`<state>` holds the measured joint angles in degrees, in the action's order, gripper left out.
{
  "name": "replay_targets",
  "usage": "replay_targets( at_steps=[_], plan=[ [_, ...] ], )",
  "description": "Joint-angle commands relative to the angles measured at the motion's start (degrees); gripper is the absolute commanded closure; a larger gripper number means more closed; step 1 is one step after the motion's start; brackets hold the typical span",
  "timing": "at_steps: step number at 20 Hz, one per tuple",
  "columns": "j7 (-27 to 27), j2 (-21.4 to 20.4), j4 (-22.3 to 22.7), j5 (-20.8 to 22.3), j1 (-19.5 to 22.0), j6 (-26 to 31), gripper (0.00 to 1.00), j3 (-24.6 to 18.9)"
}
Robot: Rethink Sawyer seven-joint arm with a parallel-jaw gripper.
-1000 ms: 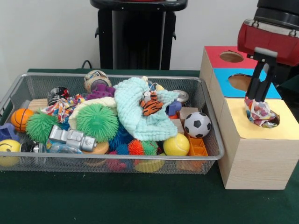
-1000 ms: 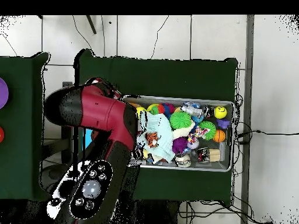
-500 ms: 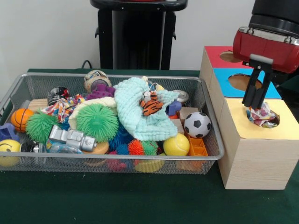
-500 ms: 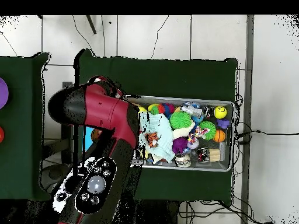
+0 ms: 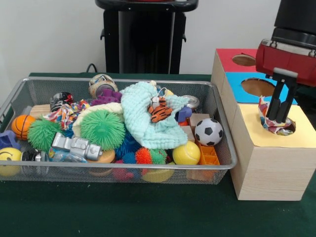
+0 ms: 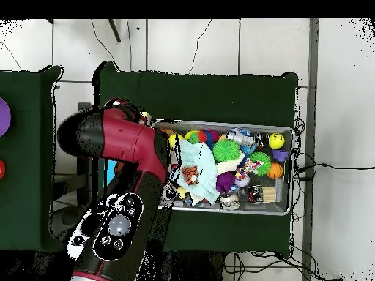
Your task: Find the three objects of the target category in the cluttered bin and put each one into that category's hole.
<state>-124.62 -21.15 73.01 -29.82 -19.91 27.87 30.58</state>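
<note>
At round hole (image 5: 284, 127): crumpled dotted fabric (image 5: 270, 122), pincer (image 5: 279, 117).

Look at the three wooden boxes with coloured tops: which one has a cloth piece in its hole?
The yellow-topped box, nearest the camera: a dotted cloth piece sits in its hole, under the gripper. The other holes look empty.

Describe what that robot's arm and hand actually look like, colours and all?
The arm is bulky and rounded, with glossy dark red shells over black joints. Seen from above, one black section carries a cluster of round grey buttons around a larger pale knob. The hand is small by comparison: a red block with a grey metal bracket underneath, from which slim, straight black fingers extend. No loose cables show.
</note>
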Motion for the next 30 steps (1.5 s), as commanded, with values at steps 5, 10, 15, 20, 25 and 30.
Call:
replay_targets(
  at_steps=[5, 10, 15, 20, 25, 30],
  plan=[
    [-13.2, 5.0, 5.0, -1.0, -0.6, 0.0, 1.00, -6.6],
    [-14.0, 6.0, 3.9, -0.7, -1.4, 1.9, 1.00, -4.8],
    [-13.6, 5.6, 4.3, -1.2, -1.2, 4.1, 1.00, -5.6],
    [-12.5, 4.4, 5.7, -1.7, -0.3, 5.7, 1.00, -7.4],
    [-10.6, 4.1, 6.2, -1.8, 0.9, 6.1, 1.00, -9.2],
    [-10.1, 3.7, 6.3, -1.4, 1.6, 7.6, 1.00, -9.5]
  ],
)
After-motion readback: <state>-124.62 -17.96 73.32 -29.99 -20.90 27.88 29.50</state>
